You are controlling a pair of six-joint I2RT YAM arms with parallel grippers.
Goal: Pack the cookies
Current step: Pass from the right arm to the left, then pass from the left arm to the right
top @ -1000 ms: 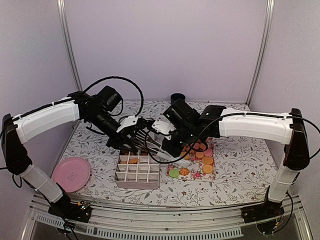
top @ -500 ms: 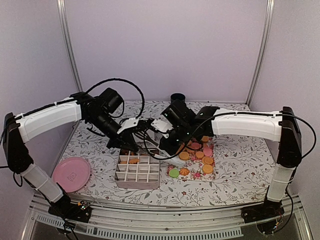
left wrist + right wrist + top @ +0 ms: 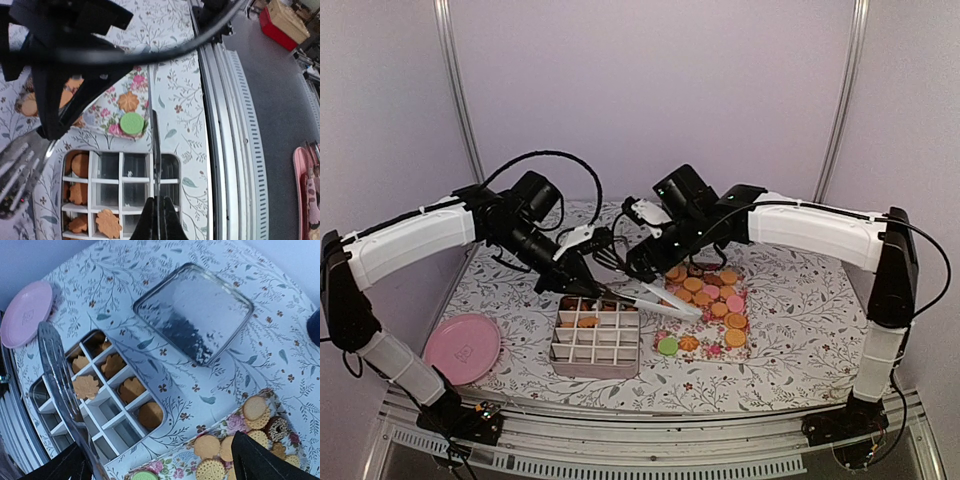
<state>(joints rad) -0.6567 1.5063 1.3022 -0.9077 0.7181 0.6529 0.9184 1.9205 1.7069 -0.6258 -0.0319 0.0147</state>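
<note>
both grippers hang close together above the far side of the box (image 3: 595,352). the left gripper (image 3: 158,215) is pinched tight on the head end of one arm of a pair of tongs (image 3: 154,150), which reach out flat over the box toward the floral sheet (image 3: 712,350), passing just beside the green cookie (image 3: 132,123). the right gripper (image 3: 642,262) sits a little higher and further back, its fingers (image 3: 260,460) spread wide with nothing between them, looking down on the box and the near corner of the sheet. most of the cookies (image 3: 712,296) lie in a loose cluster on that sheet, just right of the box: mainly orange-tan, a couple pink, at least one dark. the green one and a flower-shaped one (image 3: 689,343) lie at the sheet's near edge. several more tan cookies fill the box's cells along the far side, while the cells nearer the arm bases show bare. one flower cookie (image 3: 86,386) shows right against the tongs, but i cannot tell whether it is gripped or resting on the dividers. a shiny metal lid (image 3: 195,312) lies flat on the table (image 3: 800,330) beyond the box. a pink plate (image 3: 463,348) sits well off to the left, a dark cup (image 3: 675,195) at the back.
</note>
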